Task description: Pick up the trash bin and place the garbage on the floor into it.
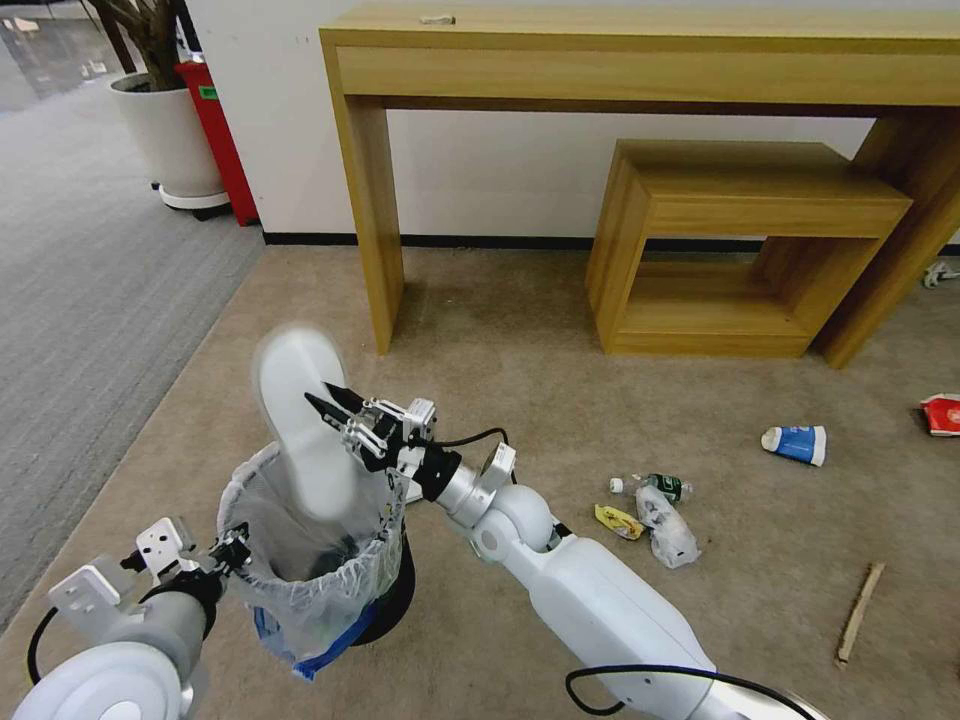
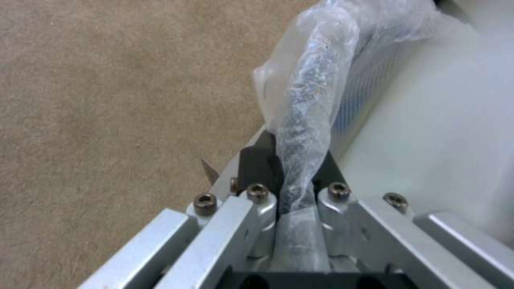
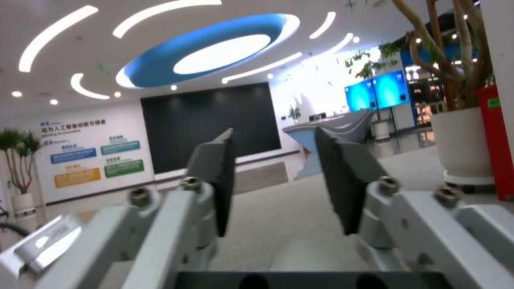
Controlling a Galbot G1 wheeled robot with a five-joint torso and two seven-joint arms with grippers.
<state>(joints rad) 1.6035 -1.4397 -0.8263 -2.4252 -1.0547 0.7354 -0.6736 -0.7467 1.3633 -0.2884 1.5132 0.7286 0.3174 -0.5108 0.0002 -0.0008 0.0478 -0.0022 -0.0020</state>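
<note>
My left gripper [image 1: 235,548] [image 2: 292,164] is shut on the bag-lined rim of the trash bin [image 1: 330,590] [image 2: 305,120], holding it above the floor [image 1: 500,330]. A white slipper [image 1: 300,430], blurred, stands heel-down with its lower end inside the bin's mouth. My right gripper [image 1: 322,396] [image 3: 276,136] is open just beside the slipper's upper part, nothing between its fingers. More garbage lies on the carpet to the right: a green-labelled bottle [image 1: 660,487], a yellow wrapper [image 1: 620,521], crumpled clear plastic [image 1: 668,532], a blue cup [image 1: 797,443], a red cup [image 1: 942,413] and a wooden stick [image 1: 860,612].
A wooden desk [image 1: 640,60] stands against the wall with a low wooden bench [image 1: 740,240] under it. A white planter [image 1: 170,140] and a red object [image 1: 215,130] stand at the back left, beside grey striped carpet [image 1: 80,300].
</note>
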